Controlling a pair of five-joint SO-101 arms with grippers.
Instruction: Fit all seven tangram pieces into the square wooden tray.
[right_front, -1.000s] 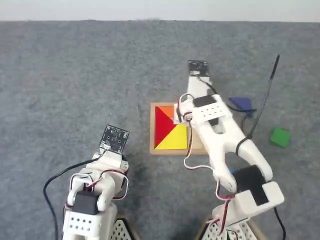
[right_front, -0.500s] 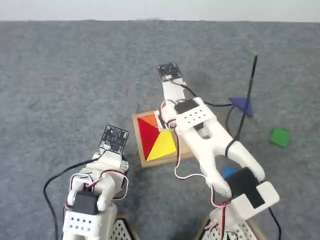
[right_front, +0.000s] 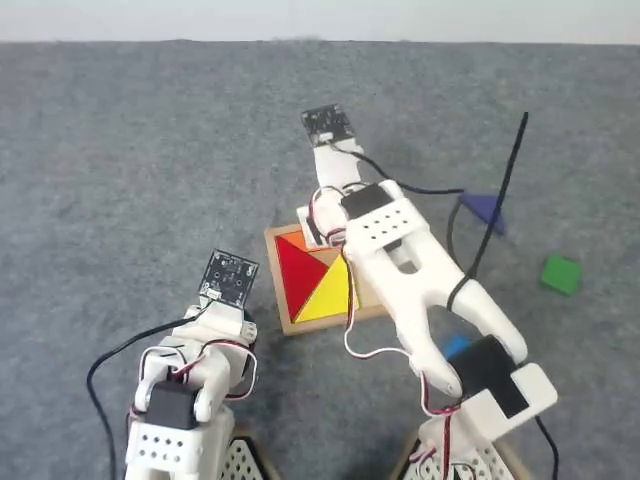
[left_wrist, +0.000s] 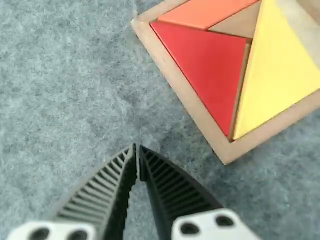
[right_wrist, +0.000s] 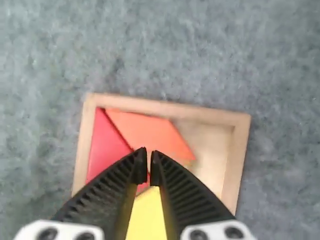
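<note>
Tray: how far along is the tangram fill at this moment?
Done: red triangle, yellow triangle and orange piece lie in the tray. In hand: nothing; the right end effector hangs shut over the tray, the left end effector shut beside it. Left: purple triangle, green square and a blue piece partly under the right arm lie outside on the carpet.

Both arms wear white moulded shells, the left arm and right arm alike, with black servo blocks at the joints. Red, black and white wires loop beside them; a thick black cable trails off the right. The jaws are black, ribbed inside, on white screw-holed mounts.
</note>
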